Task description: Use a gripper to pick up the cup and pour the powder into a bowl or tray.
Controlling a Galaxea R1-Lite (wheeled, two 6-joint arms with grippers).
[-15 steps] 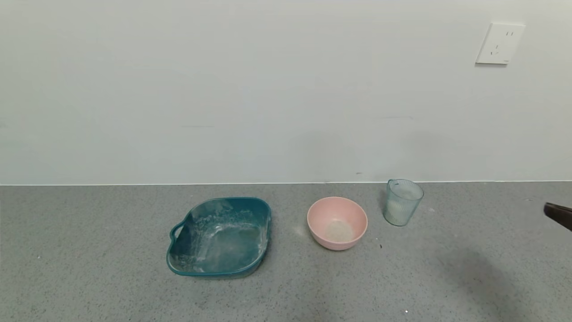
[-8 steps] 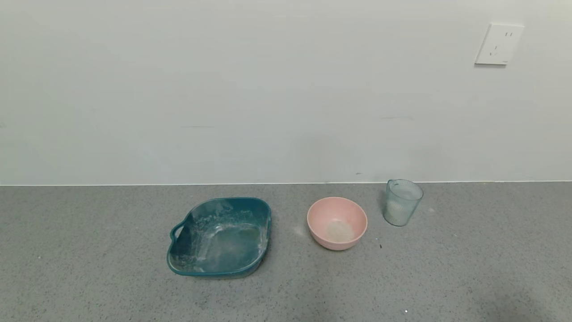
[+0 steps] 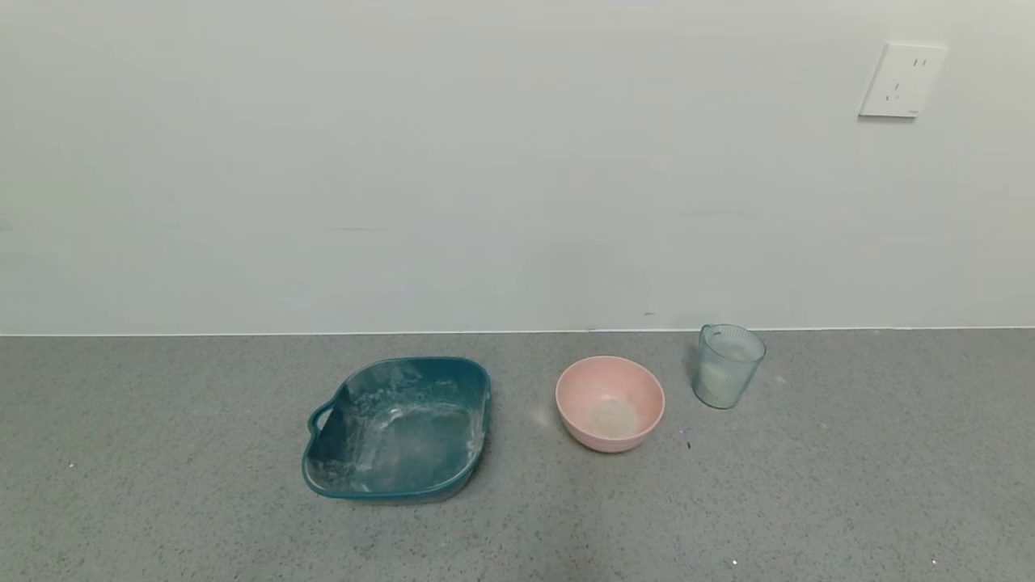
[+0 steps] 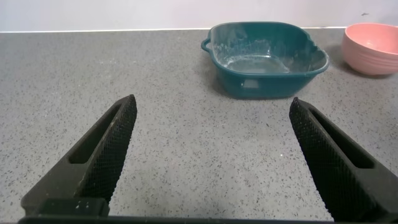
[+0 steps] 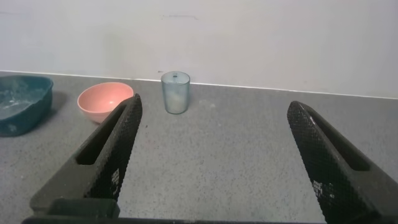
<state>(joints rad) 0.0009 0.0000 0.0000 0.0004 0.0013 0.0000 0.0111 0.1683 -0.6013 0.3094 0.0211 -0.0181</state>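
Our right gripper (image 5: 211, 158), whose dark tip showed at the head view's right edge a second ago, has left that view, its shadow gone.

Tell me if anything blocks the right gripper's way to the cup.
Nothing visible does. In the right wrist view the open right gripper faces the cup across bare counter; the pink bowl stands off to one side.
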